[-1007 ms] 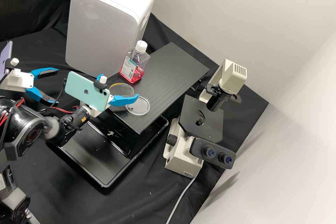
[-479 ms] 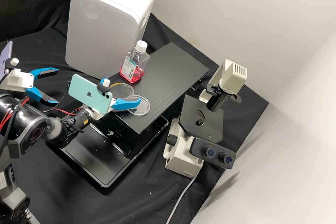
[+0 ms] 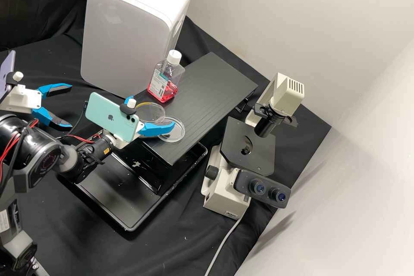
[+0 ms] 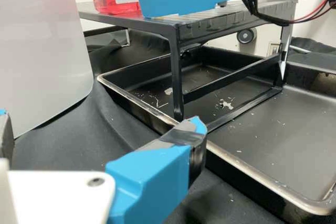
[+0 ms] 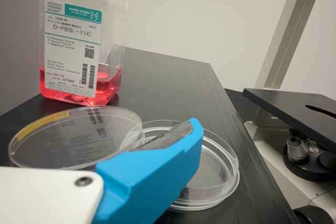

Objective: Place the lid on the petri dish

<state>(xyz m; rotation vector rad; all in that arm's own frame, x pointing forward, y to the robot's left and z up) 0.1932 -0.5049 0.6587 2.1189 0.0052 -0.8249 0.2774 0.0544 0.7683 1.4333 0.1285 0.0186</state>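
The clear petri dish [image 3: 174,130] [image 5: 210,174] lies near the front corner of the black raised platform [image 3: 215,82]. Just left of it, the clear lid [image 3: 150,111] [image 5: 73,137] with a yellow edge mark sits tilted, its rim overlapping the dish's rim. My right gripper [image 3: 155,116] spans the lid and is wide open. One of its blue fingers [image 5: 157,166] reaches over the dish. My left gripper [image 3: 69,106] [image 4: 100,124] hangs open off the platform's left side, above the black cloth, holding nothing.
A bottle of pink liquid [image 3: 165,78] [image 5: 79,51] stands on the platform behind the lid. A big white box [image 3: 129,26] rises at the back left. A microscope [image 3: 254,151] stands to the right. A black tray [image 3: 120,194] [image 4: 273,140] lies under the platform.
My right gripper has shifted a little to the right and down, its lower finger now over the dish. The left gripper has stayed put.
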